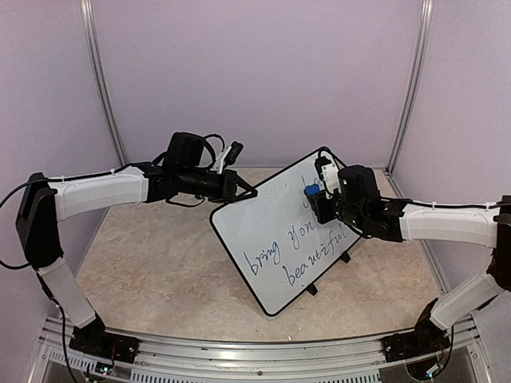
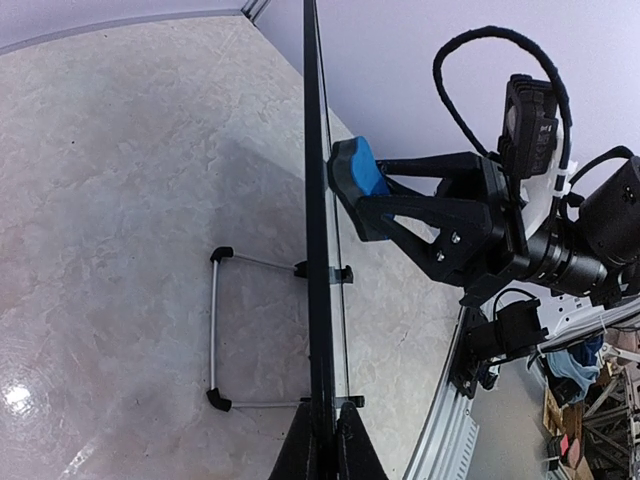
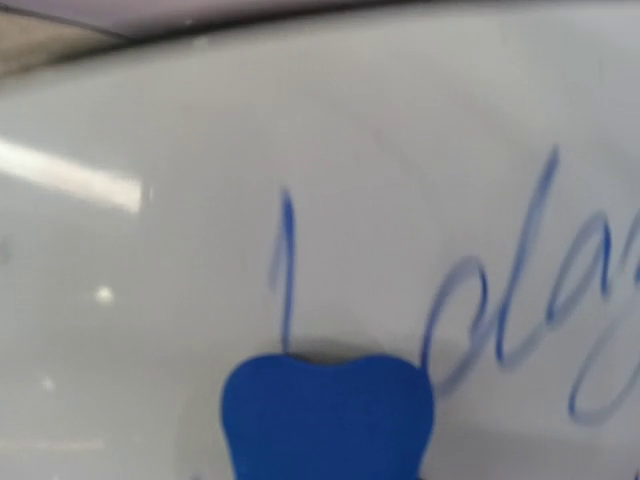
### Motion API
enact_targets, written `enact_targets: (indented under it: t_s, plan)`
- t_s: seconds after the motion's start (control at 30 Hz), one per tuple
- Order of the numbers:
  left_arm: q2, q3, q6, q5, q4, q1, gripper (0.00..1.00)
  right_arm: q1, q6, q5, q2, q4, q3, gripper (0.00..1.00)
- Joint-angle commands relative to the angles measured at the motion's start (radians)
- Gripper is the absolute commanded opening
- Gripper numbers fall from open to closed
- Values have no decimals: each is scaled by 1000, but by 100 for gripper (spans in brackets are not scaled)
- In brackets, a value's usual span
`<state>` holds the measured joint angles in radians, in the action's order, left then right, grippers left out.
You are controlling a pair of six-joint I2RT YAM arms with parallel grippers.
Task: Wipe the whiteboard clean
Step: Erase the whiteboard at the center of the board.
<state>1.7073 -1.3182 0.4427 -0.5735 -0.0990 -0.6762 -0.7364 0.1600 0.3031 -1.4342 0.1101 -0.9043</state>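
Left gripper (image 1: 243,190) of mine is closed tight on the thin black rim of the whiteboard (image 1: 267,239) at its upper left edge. The board stands tilted in the middle of the table (image 1: 144,263), with blue handwriting (image 1: 299,247) across its lower half. Farther up the face, my right gripper (image 1: 319,199) is clamped on a blue eraser (image 1: 311,191) — its pad held at a tilt to the white surface, just beside pen strokes near the top corner.
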Motion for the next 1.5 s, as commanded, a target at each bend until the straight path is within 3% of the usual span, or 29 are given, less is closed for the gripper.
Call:
enact_targets:
  t_s: [0.0, 0.77, 1.27, 1.47]
  plan:
    - [-48, 5, -56, -75, 34, -23, 0, 10, 42, -16, 58, -23, 69, 26]
    - [-50, 5, -61, -72, 32, -25, 0, 19, -61, 6, -105, -9, -168, 27]
    - [-48, 7, -55, -76, 36, -25, 0, 0, 94, -93, 56, -27, 145, 26]
    - [-46, 7, -53, -78, 38, -26, 0, -23, 111, -85, 70, -37, 189, 26]
